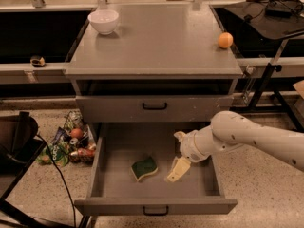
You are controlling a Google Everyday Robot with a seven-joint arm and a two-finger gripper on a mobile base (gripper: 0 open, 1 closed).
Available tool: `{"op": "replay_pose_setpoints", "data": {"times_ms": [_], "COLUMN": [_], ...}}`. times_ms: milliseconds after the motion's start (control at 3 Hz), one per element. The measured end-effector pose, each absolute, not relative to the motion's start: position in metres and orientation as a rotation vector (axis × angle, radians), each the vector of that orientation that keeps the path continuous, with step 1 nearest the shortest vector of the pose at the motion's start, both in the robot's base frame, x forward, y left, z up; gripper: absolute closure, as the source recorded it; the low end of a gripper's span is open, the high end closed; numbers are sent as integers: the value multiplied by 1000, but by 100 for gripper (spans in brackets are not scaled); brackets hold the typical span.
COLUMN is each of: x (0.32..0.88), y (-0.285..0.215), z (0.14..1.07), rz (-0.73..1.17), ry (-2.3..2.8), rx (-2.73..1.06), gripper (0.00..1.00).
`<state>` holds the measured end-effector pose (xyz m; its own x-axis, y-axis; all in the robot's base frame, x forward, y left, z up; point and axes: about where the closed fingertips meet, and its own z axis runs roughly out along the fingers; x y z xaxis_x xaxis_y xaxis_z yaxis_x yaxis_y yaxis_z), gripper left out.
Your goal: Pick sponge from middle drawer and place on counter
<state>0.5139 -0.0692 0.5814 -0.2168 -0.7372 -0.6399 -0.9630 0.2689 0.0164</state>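
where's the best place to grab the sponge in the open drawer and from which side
Across the short width of the sponge, near its middle, coming straight down: it lies flat, green face up, on the floor of the middle drawer. The gripper hangs open just beside it.

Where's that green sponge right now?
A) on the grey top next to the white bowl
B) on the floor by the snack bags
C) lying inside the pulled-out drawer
C: the sponge lies on the bottom of the open middle drawer, with the pincer just right of it, apart.
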Motion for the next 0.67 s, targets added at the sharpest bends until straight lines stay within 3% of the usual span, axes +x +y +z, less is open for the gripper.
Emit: {"op": "replay_pose_setpoints", "data": {"times_ms": [667], "x": [532], "y": [-37], "z": [493], "rz": [617], "ry": [1948], "rx": [-1545], "gripper": [0]}}
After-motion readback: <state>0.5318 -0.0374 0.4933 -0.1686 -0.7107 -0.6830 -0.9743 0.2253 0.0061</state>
